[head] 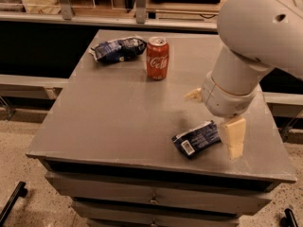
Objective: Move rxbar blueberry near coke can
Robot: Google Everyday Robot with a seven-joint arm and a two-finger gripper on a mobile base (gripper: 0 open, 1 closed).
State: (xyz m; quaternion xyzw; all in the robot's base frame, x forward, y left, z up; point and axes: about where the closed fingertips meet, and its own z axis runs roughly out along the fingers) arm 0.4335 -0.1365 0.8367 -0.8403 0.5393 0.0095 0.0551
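The rxbar blueberry (196, 139), a flat dark navy wrapper with a white barcode patch, lies on the grey table (113, 122) near its front right. The coke can (157, 58) stands upright at the back middle of the table, well away from the bar. My gripper (214, 115) hangs just right of and above the bar, under the big white arm. It is open and empty. One pale finger (233, 137) sits at the bar's right end, and the other fingertip (193, 94) shows behind the bar.
A puffy blue-and-white chip bag (117, 49) lies just left of the coke can at the back. The table's front edge runs close below the bar. Drawers sit under the tabletop. A dark bench and shelving stand behind.
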